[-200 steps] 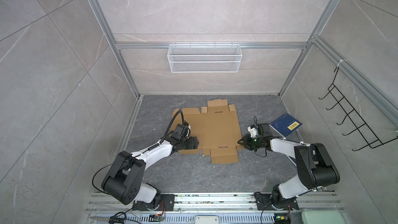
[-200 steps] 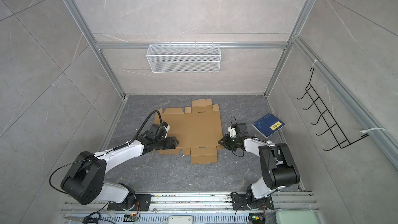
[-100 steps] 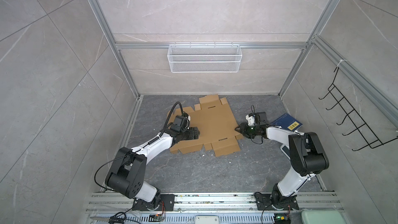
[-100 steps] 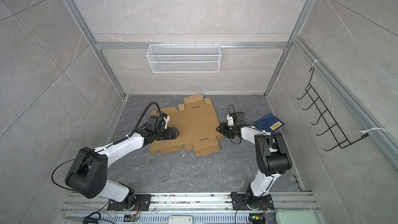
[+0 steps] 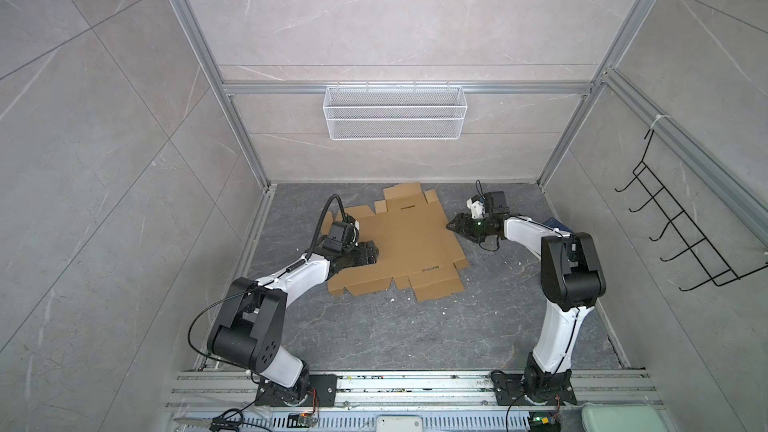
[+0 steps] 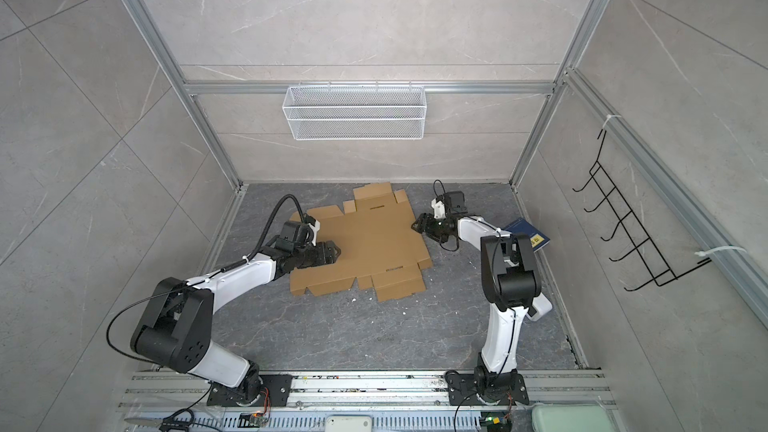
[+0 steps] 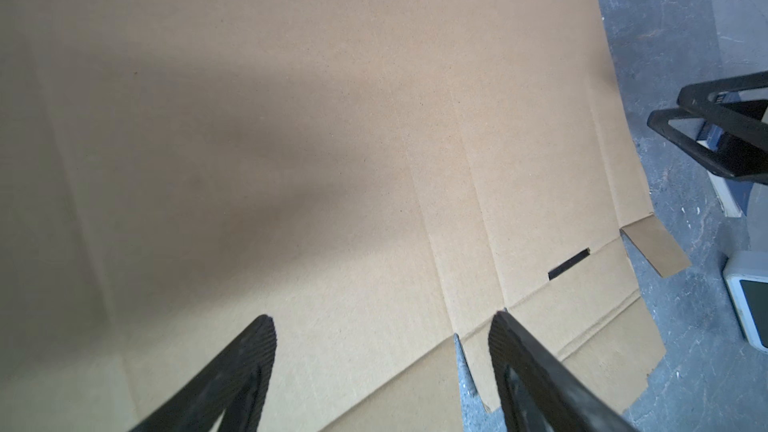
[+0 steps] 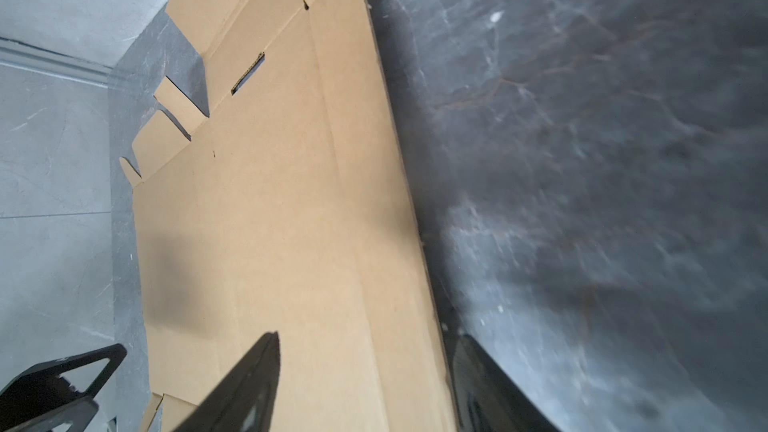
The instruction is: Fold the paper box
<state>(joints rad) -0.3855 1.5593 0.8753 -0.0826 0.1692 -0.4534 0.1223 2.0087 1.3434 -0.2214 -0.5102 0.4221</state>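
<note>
Cardboard of plain brown makes up the paper box (image 5: 409, 243), which lies unfolded as one die-cut sheet on the grey marbled tabletop (image 5: 374, 326). Its flaps and tabs are spread flat around the broad middle panel. In both top views the sheet sits askew, and a narrow slot (image 7: 568, 263) is cut near its far end.

The left gripper (image 5: 376, 253) reaches in over the box's left side, with its tips above the middle panel. In the left wrist view its two black fingers (image 7: 249, 359) stand wide apart over bare cardboard with nothing between them, so it is open and empty. Whether the tips touch the sheet cannot be told.

The right gripper (image 5: 451, 226) is at the box's right edge. In the right wrist view its jaws are parted. One finger (image 8: 257, 371) shows over the cardboard and the other is just past the edge, and the sheet's edge runs into the gap between them. They are not clamped on it.

Off the box's right side, partly behind the right arm, a dark blue book (image 6: 525, 234) with a yellow label lies apart from the sheet. Past the box's far end a white wire basket (image 5: 395, 118) hangs on the back wall.
</note>
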